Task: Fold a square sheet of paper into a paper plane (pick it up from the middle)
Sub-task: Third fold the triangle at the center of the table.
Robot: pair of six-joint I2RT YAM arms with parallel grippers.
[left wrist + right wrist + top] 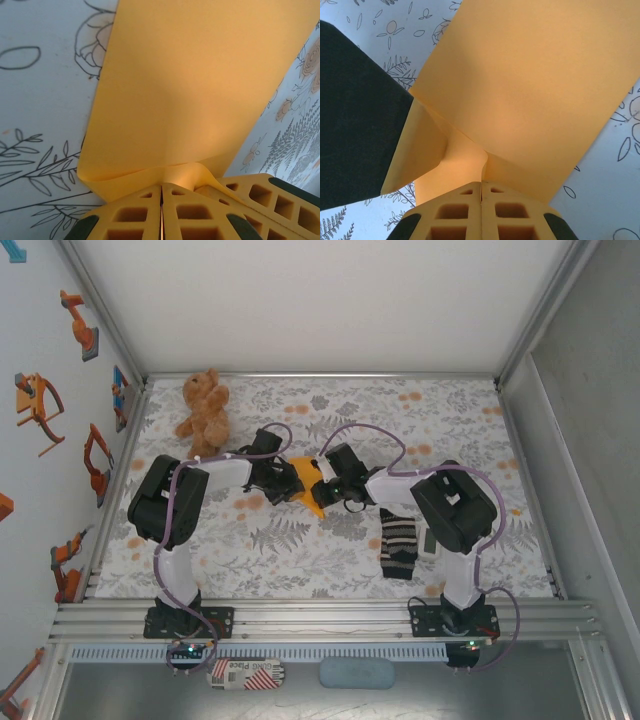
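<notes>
Orange-yellow paper (pixel 308 492) is being held near the middle of the worktop (pixel 300 565), which is carrying a pale floral pattern. Both arms are reaching in over it. The left gripper (pixel 288 480) is pinching the paper's left side and the right gripper (pixel 328 486) is pinching its right side. One pointed corner of the paper is aiming toward the near edge.

Through the left wrist camera, the left gripper (pixel 161 189) is pressing its yellow fingers (pixel 130 215) together on a folded lip of the paper (pixel 190 90), which is spreading away as a broad smooth panel. Through the right wrist camera, the right gripper (pixel 481 185) is likewise clamping the paper (pixel 535 85), with a creased flap bending off to the left.

A brown teddy bear (pixel 205 405) is sitting near the far left corner. A striped sock (pixel 398 543) is lying toward the near right corner, with a small white device (pixel 428 538) just beside it.
</notes>
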